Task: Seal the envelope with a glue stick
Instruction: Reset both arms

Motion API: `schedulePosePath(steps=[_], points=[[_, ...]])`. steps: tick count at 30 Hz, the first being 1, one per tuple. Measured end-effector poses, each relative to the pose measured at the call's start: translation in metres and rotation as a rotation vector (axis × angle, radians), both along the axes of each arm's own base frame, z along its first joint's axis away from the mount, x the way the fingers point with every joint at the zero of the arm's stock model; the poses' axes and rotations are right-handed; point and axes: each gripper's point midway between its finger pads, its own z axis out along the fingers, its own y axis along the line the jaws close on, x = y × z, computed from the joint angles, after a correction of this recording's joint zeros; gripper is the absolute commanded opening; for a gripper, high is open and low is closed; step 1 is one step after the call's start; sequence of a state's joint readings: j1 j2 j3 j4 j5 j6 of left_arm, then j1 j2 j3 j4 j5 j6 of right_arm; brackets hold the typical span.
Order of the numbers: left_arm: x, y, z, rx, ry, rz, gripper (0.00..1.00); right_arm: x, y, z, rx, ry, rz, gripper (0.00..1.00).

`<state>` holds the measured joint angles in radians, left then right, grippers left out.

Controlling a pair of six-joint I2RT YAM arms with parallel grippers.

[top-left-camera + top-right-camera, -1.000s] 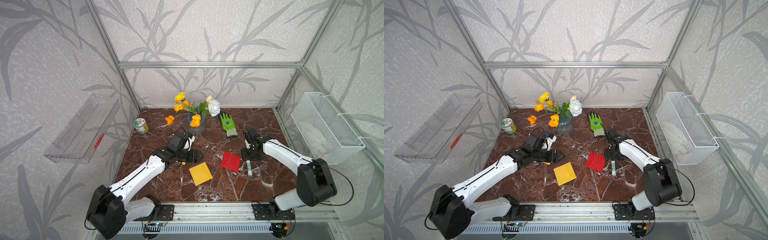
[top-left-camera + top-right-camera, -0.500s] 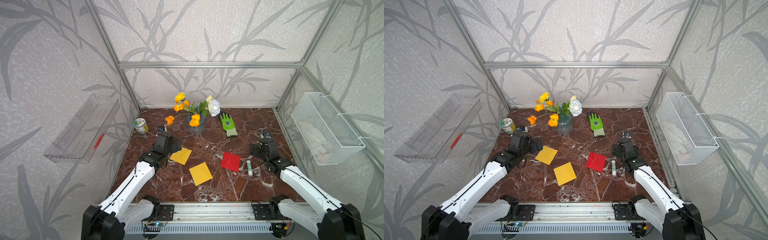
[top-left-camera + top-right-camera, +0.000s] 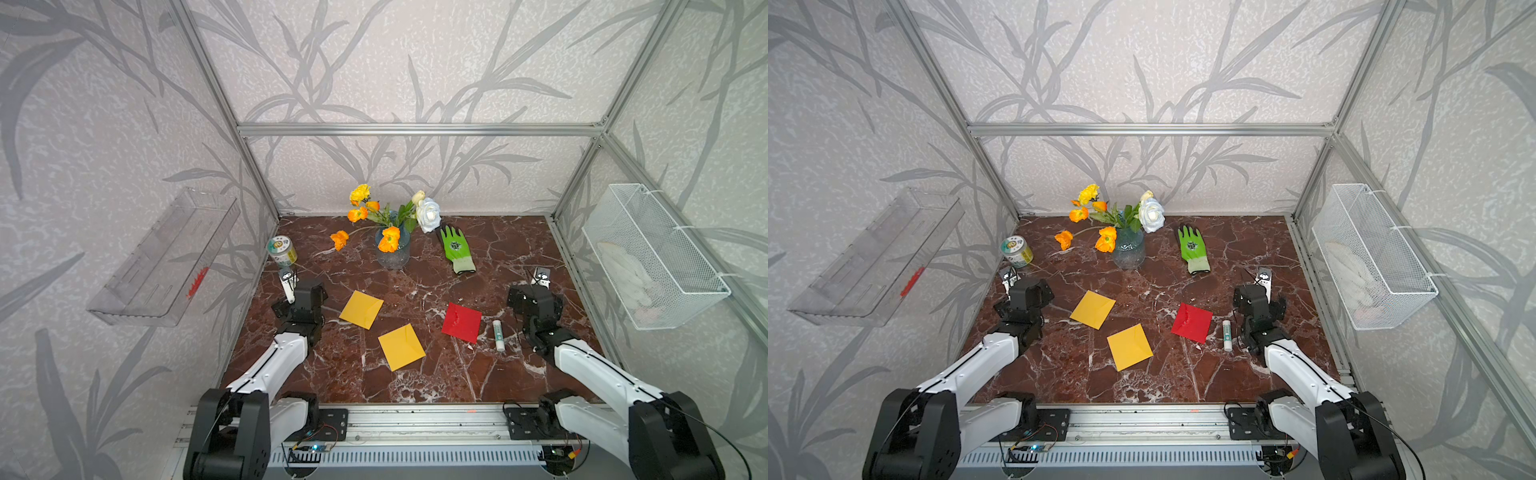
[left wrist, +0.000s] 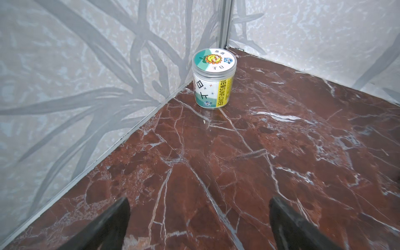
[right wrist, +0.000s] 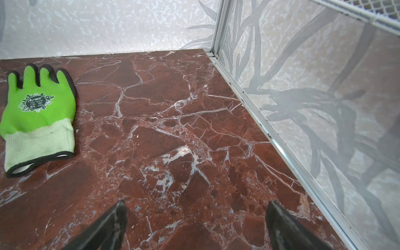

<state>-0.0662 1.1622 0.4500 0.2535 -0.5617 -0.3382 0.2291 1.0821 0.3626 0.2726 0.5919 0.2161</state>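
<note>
Both arms are now drawn back from the middle of the desk (image 3: 415, 374) toward the side walls. The left fingers (image 4: 110, 229) no longer cover the far yellow envelope (image 3: 361, 309). The right fingers (image 5: 110, 229) are clear of the glue stick (image 3: 498, 335). Both pairs are spread wider.

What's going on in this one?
Nothing is being handled right now. The left gripper and right gripper are both open and empty, out at the sides of the table. The glue stick lies beside the red envelope; two yellow envelopes lie nearer the left arm.
</note>
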Motion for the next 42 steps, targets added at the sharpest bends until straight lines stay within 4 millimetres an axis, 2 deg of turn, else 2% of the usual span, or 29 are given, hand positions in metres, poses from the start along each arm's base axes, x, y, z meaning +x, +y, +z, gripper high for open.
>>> schedulePosePath(steps=[5,12,17,20,21,22,26,42], points=[[0.011,0.004,-0.008,0.051,-0.021,-0.018,1.0,0.005,-0.002,-0.018,-0.024,0.008,0.002,0.99],[0.013,0.017,-0.038,0.075,-0.018,0.006,1.0,0.032,0.001,-0.014,-0.057,-0.081,0.073,0.99],[0.035,-0.004,-0.032,0.084,-0.096,-0.152,1.0,0.037,0.008,-0.039,-0.033,-0.076,0.177,0.99],[0.037,-0.012,-0.053,0.081,-0.033,-0.211,1.0,0.048,0.015,-0.047,-0.027,-0.066,0.229,0.99],[0.038,-0.014,-0.054,0.08,-0.022,-0.22,1.0,0.054,0.019,-0.05,-0.028,-0.045,0.247,0.99],[0.041,-0.014,-0.052,0.083,-0.03,-0.225,1.0,0.058,0.022,-0.05,-0.027,-0.032,0.257,0.99],[0.051,-0.015,-0.043,0.083,-0.047,-0.231,1.0,0.073,0.029,-0.029,-0.032,-0.102,0.293,0.99],[0.05,-0.016,-0.047,0.079,-0.02,-0.236,1.0,0.069,0.033,-0.038,-0.026,-0.052,0.316,0.99]])
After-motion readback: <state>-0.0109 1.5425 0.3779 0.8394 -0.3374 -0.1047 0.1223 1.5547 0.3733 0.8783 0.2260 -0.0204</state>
